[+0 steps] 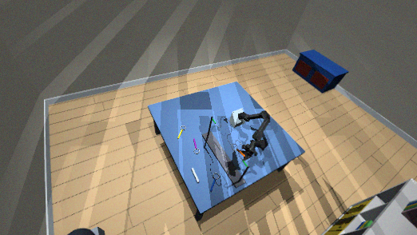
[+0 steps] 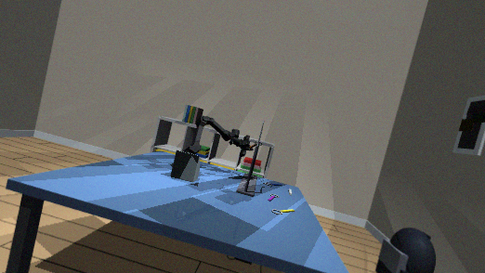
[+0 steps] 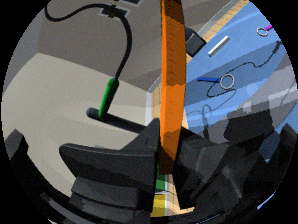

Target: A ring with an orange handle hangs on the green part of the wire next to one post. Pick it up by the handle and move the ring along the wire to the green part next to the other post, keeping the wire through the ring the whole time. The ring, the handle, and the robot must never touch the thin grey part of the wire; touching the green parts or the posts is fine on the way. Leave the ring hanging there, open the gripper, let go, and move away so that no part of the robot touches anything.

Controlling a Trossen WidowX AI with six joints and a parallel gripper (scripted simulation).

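The orange handle is between the fingers of my gripper, which is shut on it. The handle runs up out of the wrist view, so its ring is hidden there. The near green part sits at the near post, to the left of the handle in the wrist view. The far green part is by the far post. The thin wire curves up from the near green part; where it passes the ring cannot be made out.
A pale box stands near the arm's base. Beyond the posts lie a yellow-handled ring, a magenta-handled ring, a white bar and a blue-handled ring.
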